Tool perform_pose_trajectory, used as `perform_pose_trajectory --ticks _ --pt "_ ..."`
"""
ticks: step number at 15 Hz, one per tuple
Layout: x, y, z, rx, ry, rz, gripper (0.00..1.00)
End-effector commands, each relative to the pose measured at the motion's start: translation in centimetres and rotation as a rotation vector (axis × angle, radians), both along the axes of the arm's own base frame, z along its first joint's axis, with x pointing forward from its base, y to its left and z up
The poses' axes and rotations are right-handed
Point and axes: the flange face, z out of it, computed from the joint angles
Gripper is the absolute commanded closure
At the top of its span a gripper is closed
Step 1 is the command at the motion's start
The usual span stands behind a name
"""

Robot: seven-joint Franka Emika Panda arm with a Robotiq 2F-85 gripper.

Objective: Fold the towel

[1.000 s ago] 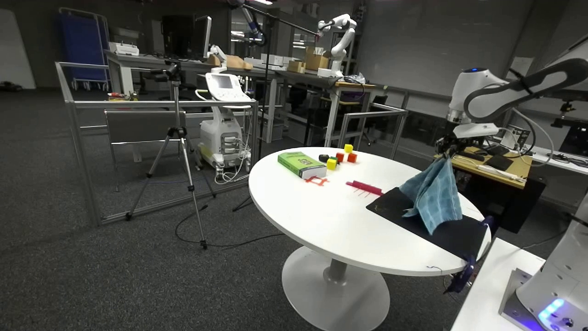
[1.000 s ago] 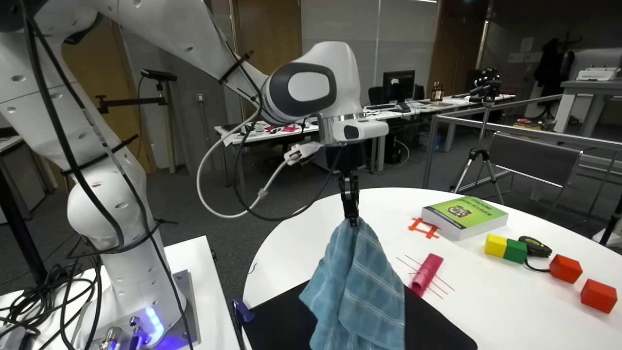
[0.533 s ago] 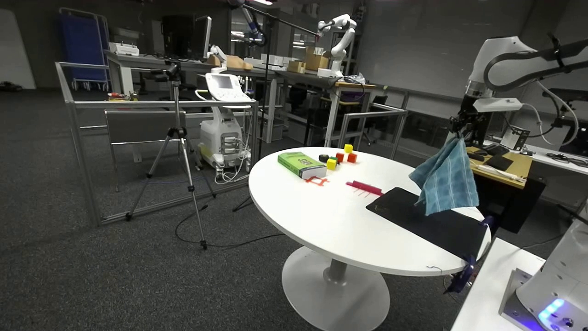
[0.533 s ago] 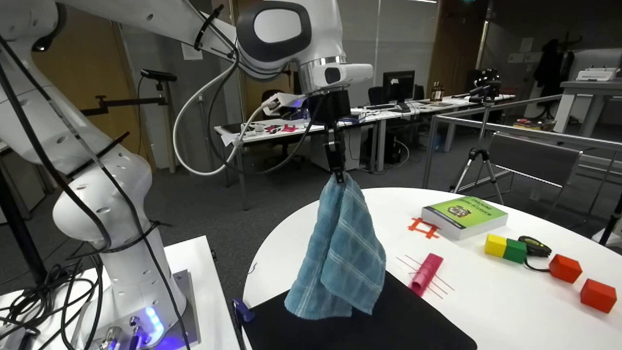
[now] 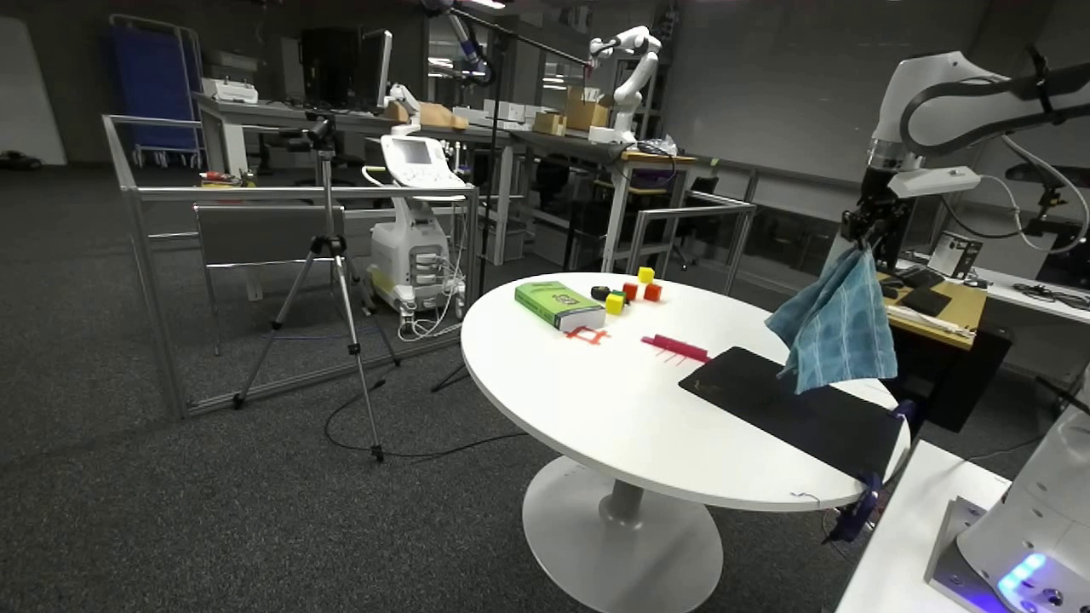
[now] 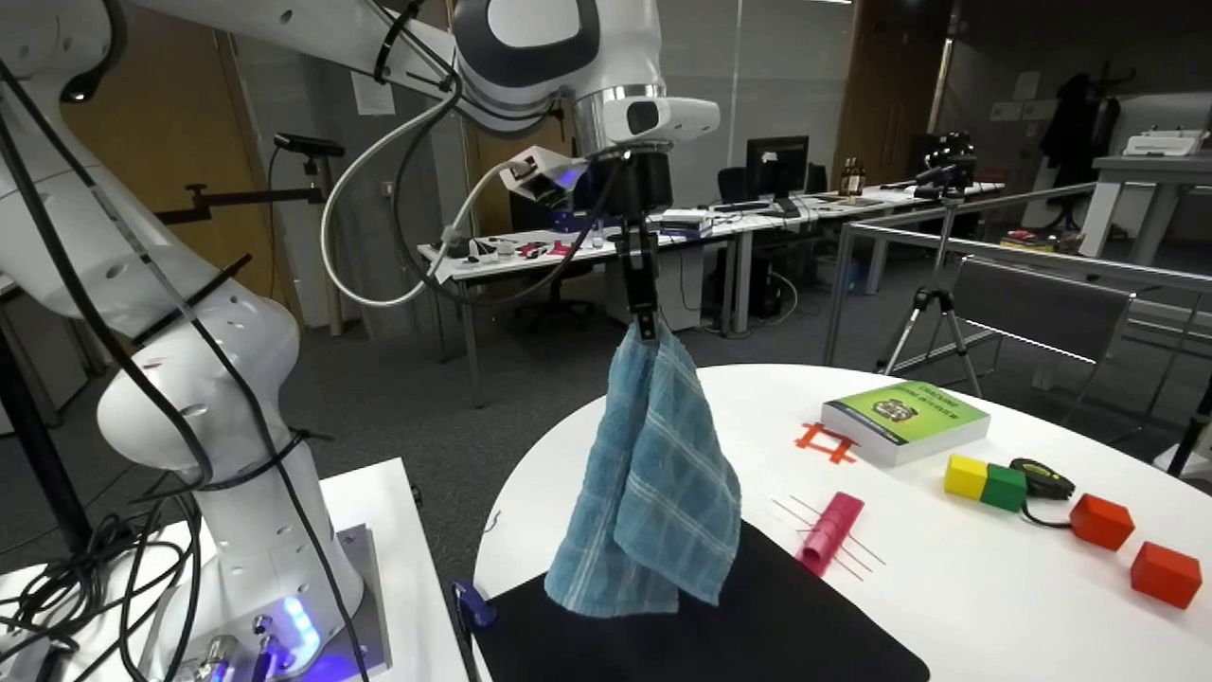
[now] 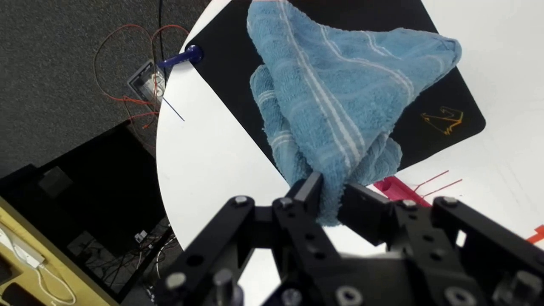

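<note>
The towel (image 5: 839,328) is light blue with white stripes. It hangs from my gripper (image 6: 647,327) in loose folds, gathered to a point at the top, also in an exterior view (image 6: 663,502). Its lower edge hangs over the black mat (image 6: 786,616), apparently clear of it. In the wrist view the gripper (image 7: 332,191) is shut on a bunched end of the towel (image 7: 335,85), with cloth pinched between both fingers. The rest of the towel spreads out below the fingers, over the mat (image 7: 231,76). The towel's inner folds are hidden.
The mat lies at the edge of a round white table (image 5: 579,409), held by blue clamps (image 6: 473,606). A pink roll (image 6: 831,532), a green book (image 6: 904,417), red cubes (image 6: 1101,523), yellow and green blocks (image 6: 968,478) and a tape measure (image 6: 1042,481) lie on the table.
My gripper has risen and moved back toward the robot's base. The towel has come up with it, and its lower edge has lifted from the mat. The last half second shows only a small further rise.
</note>
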Motion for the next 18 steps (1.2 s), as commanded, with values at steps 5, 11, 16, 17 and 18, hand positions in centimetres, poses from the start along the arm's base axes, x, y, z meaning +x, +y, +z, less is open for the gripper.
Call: perform_pose_trajectory --ticks 5,11,16,17,18 --pt "2.4 -1.8 -6.2 0.132 0.267 0.064 0.97" --pt "4.8 -4.3 -10.3 0.226 0.426 0.078 0.97" --pt "7.2 -7.9 -12.7 0.220 0.470 0.036 0.97" --pt "7.6 -8.6 -13.0 0.210 0.468 0.025 0.97" --pt "7.9 -9.4 -13.3 0.197 0.461 0.020 0.97"
